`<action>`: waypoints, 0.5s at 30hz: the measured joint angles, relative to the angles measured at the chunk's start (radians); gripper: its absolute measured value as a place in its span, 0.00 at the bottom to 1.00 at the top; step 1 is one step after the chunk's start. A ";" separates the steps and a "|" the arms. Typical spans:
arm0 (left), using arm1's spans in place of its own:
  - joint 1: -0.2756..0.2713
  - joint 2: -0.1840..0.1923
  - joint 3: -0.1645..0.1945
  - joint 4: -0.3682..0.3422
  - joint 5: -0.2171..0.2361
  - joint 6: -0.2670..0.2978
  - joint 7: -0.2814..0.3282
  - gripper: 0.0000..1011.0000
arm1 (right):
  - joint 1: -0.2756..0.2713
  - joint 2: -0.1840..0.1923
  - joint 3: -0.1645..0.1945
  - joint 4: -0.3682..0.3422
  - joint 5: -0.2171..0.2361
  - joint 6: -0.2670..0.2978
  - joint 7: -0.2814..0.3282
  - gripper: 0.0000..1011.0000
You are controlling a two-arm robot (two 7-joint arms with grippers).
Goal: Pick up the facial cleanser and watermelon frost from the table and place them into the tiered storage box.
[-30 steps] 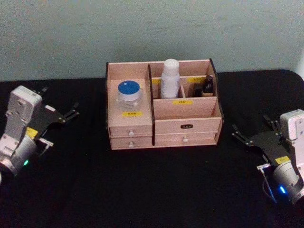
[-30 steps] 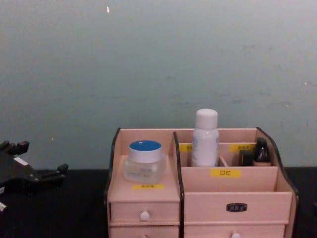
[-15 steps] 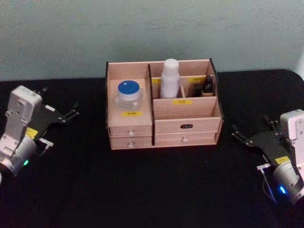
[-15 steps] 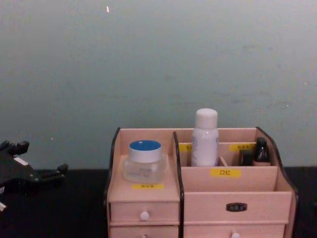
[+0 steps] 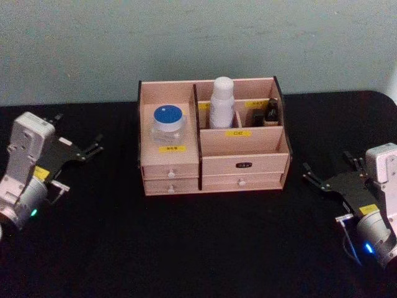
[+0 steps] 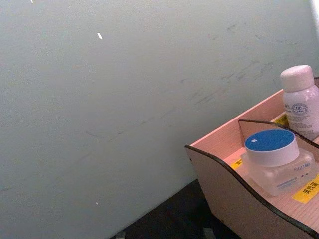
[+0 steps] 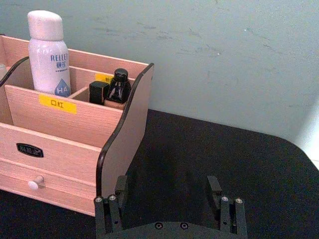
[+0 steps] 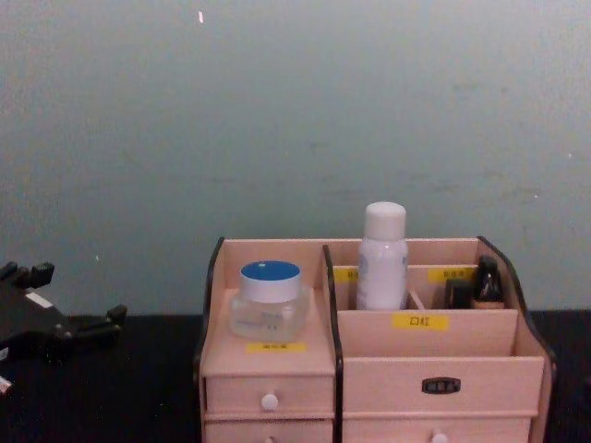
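Note:
The tiered storage box (image 5: 242, 166) stands at the back middle of the black table, also seen in the chest view (image 8: 434, 360). A white bottle (image 5: 221, 102) (image 7: 48, 55) stands in its upper right compartment. Beside it are a small dark bottle (image 7: 118, 89) and a black cap (image 7: 98, 92). On the left shelf sits a clear jar with a blue lid (image 5: 168, 123) (image 6: 273, 159). I cannot tell which of these is the facial cleanser or the watermelon frost. My left gripper (image 5: 77, 132) rests open far left of the box. My right gripper (image 5: 332, 169) (image 7: 167, 188) rests open far right, empty.
A pale green wall (image 8: 295, 120) rises right behind the table. Bare black tabletop (image 5: 205, 242) stretches in front of the box and on both sides. The table's rounded right edge (image 7: 299, 149) shows past the right gripper.

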 joint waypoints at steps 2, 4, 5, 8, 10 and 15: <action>0.000 0.000 0.000 0.000 0.000 0.000 0.000 0.99 | 0.000 0.000 0.000 0.000 0.000 0.000 0.000 0.99; 0.000 0.000 0.000 0.000 0.000 0.000 0.000 0.99 | 0.000 0.000 0.000 0.000 0.000 0.000 0.000 0.99; 0.000 0.000 0.000 0.000 0.000 0.000 0.000 0.99 | 0.000 0.000 0.000 0.000 0.000 0.000 0.000 0.99; 0.000 0.000 0.000 0.000 0.000 0.000 0.000 0.99 | 0.000 0.000 0.000 0.000 0.000 0.000 0.000 0.99; 0.000 0.000 0.000 0.000 0.000 0.000 0.000 0.99 | 0.000 0.000 0.000 0.000 0.000 0.000 0.000 0.99; 0.000 0.000 0.000 0.000 0.000 0.000 0.000 0.99 | 0.000 0.000 0.000 0.000 0.000 0.000 0.000 0.99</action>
